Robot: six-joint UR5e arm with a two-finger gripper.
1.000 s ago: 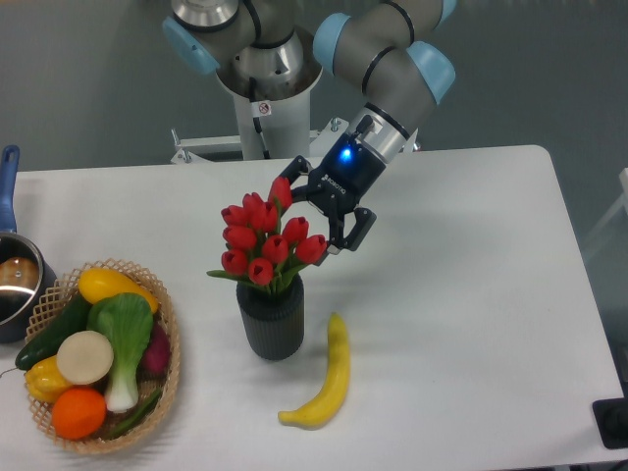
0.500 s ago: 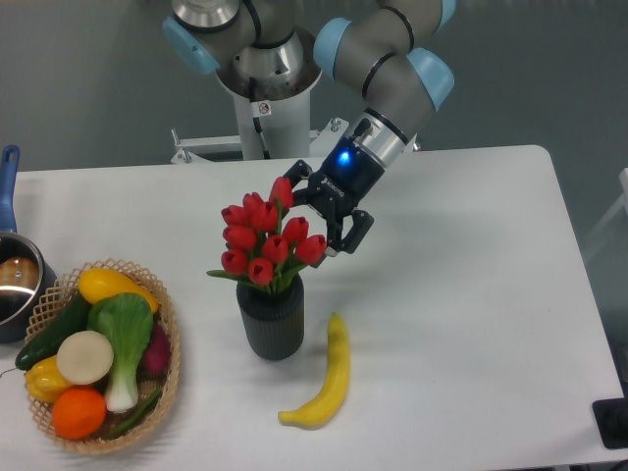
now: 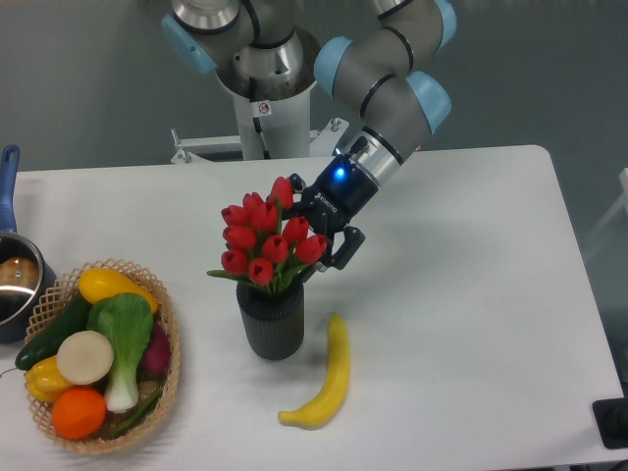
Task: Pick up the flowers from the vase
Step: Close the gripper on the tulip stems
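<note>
The flowers (image 3: 260,238), red tulips with green leaves, stand upright in the dark ribbed vase (image 3: 270,321) near the middle of the table. My gripper (image 3: 314,233) comes in from the upper right at the height of the tulip heads and is open. One finger (image 3: 341,246) shows just right of the blooms. The other sits behind the topmost tulip and is partly hidden. I cannot tell whether either finger touches the flowers.
A yellow banana (image 3: 329,378) lies just right of the vase, toward the front. A wicker basket (image 3: 169,368) of vegetables and fruit stands at the front left. A pot (image 3: 12,280) with a blue handle sits at the left edge.
The gripper has slid down and to the left, closer against the right side of the tulip heads. Flowers and vase have not moved.
</note>
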